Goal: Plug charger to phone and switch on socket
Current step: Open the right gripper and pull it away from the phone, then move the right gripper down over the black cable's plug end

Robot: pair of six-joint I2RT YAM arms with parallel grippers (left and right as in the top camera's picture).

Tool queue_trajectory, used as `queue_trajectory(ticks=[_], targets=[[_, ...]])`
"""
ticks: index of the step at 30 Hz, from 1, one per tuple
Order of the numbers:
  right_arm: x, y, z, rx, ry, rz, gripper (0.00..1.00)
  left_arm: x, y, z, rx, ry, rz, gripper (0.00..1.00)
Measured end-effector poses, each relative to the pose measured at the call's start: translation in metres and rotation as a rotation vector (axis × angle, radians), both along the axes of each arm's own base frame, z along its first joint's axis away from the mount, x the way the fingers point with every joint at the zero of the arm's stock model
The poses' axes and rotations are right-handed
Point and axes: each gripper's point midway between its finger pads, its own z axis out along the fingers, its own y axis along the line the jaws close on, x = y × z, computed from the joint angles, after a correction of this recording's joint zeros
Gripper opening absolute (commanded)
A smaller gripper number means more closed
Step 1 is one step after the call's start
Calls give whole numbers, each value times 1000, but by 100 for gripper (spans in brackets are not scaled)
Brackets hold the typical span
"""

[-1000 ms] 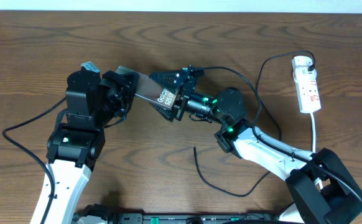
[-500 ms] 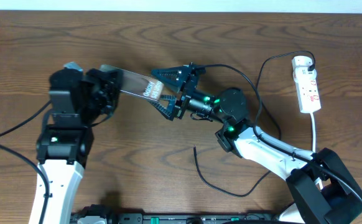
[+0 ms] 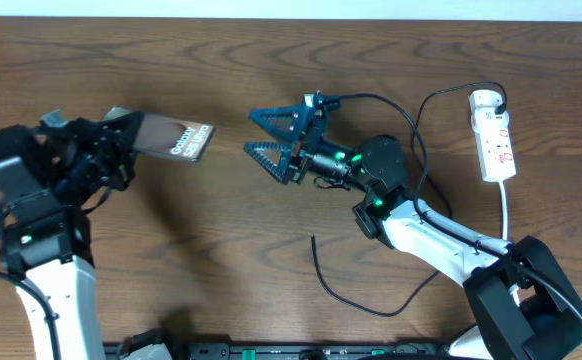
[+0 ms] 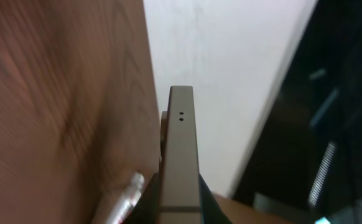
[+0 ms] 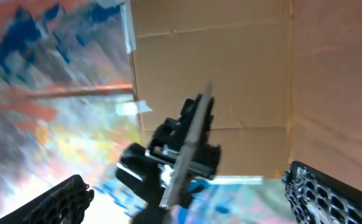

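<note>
My left gripper (image 3: 129, 134) is shut on one end of the phone (image 3: 176, 139) and holds it above the table at the left, lettered end pointing right. In the left wrist view the phone (image 4: 181, 149) shows edge-on between the jaws. My right gripper (image 3: 250, 132) is open and empty, a short way right of the phone; its fingers (image 5: 60, 202) frame the phone (image 5: 190, 146) edge-on. The charger cable (image 3: 343, 296) lies on the table with its free tip (image 3: 313, 239) below the right gripper. The white socket (image 3: 496, 140) lies at the far right with the adapter (image 3: 485, 99) in it.
The right arm's body (image 3: 421, 230) stretches from the bottom right over the cable loops. The left arm's base (image 3: 41, 250) stands at the bottom edge, left of centre. The socket's white cord (image 3: 506, 210) runs down the right side.
My left arm has swung left, carrying the phone away from the right gripper. The right gripper's jaws, earlier around the phone's end, now stand open and apart from it.
</note>
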Motion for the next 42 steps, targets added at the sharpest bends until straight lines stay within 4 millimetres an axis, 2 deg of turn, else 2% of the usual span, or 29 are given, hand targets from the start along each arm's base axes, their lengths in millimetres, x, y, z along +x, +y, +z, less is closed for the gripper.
queue_trajectory(ticks=[3, 8, 9, 10, 12, 14, 17, 20, 24, 27, 31, 35, 42], targets=[[1, 2, -12, -64, -41, -4, 99, -7, -1, 7, -42, -23, -54, 7], [3, 4, -68, -275, 18, 4, 99, -14, -9, 13, -50, -64, -137, 7], [2, 3, -84, -343, 43, 14, 99, -15, -11, 14, -50, -69, -147, 7], [1, 2, -89, -365, 37, 16, 99, -16, -12, 15, -51, -74, -158, 7], [1, -2, -110, -482, 68, 36, 99, -17, -14, 16, -43, -84, -171, 7], [0, -5, -119, -563, 80, 59, 99, -17, -14, 16, -36, -92, -178, 7], [0, -11, -118, -691, 73, 91, 99, -18, -15, 17, -23, -104, -192, 7], [1, -24, -107, -851, 51, 97, 99, -18, -15, 17, -13, -111, -196, 7], [-5, -63, -98, -1128, 46, 75, 99, -19, -16, 14, 6, -110, -204, 7], [-6, -90, -90, -1291, 9, 48, 99, -22, -15, 2, 5, -62, -190, 7], [-18, -122, -100, -1489, 10, 54, 99, -27, -11, -19, 22, 29, -153, 7], [-26, -129, -105, -1590, -23, 68, 99, -32, -14, -40, 69, 120, -135, 7], [-45, -122, -112, -1680, -66, 119, 99, -48, -43, -78, 204, 291, -186, 7]])
